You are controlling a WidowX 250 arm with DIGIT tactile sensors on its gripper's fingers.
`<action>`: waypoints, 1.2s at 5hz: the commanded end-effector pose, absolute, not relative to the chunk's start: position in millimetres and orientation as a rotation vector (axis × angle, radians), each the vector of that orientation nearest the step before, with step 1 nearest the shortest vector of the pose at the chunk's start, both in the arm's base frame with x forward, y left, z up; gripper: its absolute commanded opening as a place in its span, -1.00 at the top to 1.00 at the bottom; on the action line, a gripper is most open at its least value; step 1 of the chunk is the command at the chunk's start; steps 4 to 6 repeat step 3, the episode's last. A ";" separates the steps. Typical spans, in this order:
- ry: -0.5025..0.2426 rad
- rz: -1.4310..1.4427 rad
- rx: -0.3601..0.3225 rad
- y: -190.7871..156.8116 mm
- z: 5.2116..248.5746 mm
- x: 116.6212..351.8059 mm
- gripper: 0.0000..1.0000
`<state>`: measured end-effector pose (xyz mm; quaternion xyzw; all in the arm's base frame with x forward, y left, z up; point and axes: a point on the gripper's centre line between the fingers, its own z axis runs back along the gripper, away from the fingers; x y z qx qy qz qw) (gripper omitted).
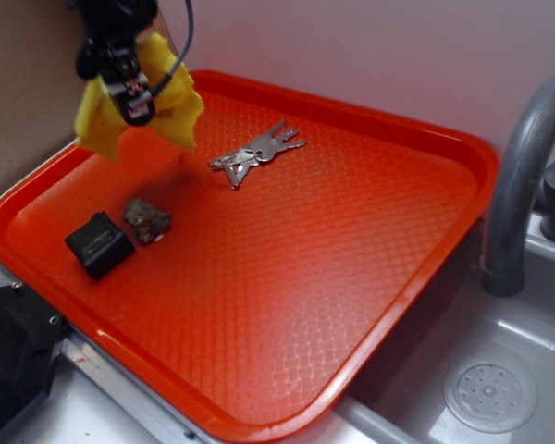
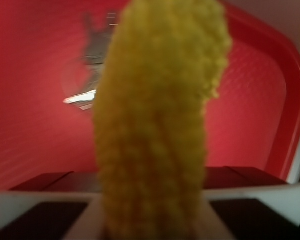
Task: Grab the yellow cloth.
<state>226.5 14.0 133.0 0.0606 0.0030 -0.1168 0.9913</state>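
The yellow cloth (image 1: 171,106) hangs bunched in the air above the far left corner of the orange tray (image 1: 351,277). My gripper (image 1: 137,109) is shut on it, with folds spilling out on both sides of the fingers. In the wrist view the yellow cloth (image 2: 160,125) fills the middle as a tall ribbed bundle, pinched between my gripper (image 2: 150,220) at the bottom. It touches nothing on the tray.
A bunch of keys (image 1: 256,151) lies on the tray just right of the cloth, also seen blurred as keys (image 2: 92,70). A small black box (image 1: 99,243) and a dark rock (image 1: 147,220) sit at the tray's left. A grey faucet (image 1: 523,176) and sink drain (image 1: 490,395) are at right.
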 end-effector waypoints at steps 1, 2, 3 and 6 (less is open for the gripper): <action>0.042 -0.080 0.083 -40.0 237.6 241.9 1.00; 0.047 -0.034 0.090 -45.0 221.8 249.3 1.00; 0.060 -0.041 0.119 -46.8 216.9 250.5 1.00; 0.060 -0.041 0.119 -46.8 216.9 250.5 1.00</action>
